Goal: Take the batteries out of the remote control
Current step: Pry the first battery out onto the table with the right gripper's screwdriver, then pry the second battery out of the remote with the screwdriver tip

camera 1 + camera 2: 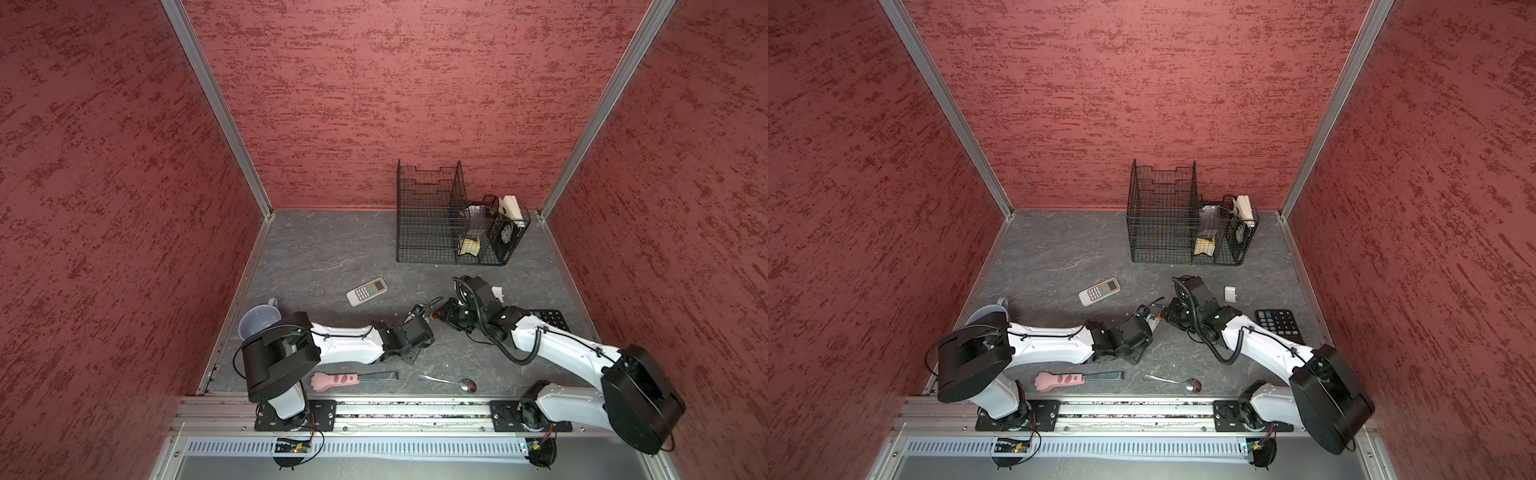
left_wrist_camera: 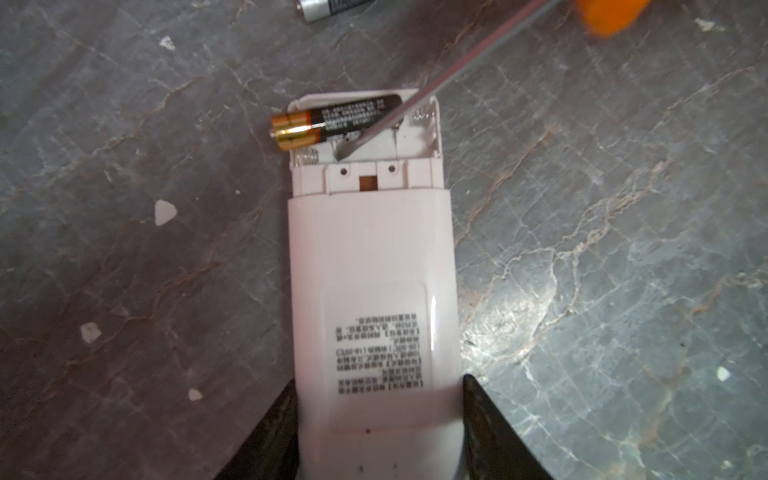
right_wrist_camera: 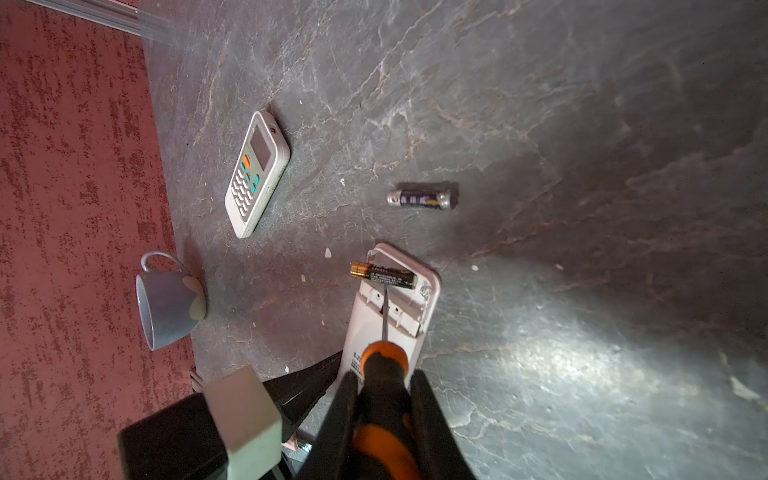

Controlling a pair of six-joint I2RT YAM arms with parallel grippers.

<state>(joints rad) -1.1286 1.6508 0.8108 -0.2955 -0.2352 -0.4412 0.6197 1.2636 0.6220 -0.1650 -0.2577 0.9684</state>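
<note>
Between the left jaws, which grip its sides, lies the white remote control [image 2: 371, 299], back up, compartment uncovered. The right jaws clamp the orange-handled screwdriver [image 3: 384, 399], tip inside beside one battery [image 2: 332, 121] lifted askew; another battery [image 3: 419, 198] rests on the table [image 3: 582, 208] nearby.

remote [image 2: 370, 266] gripped, battery [image 2: 332, 122] prob. half-out, screwdriver [image 2: 419, 97]
</note>
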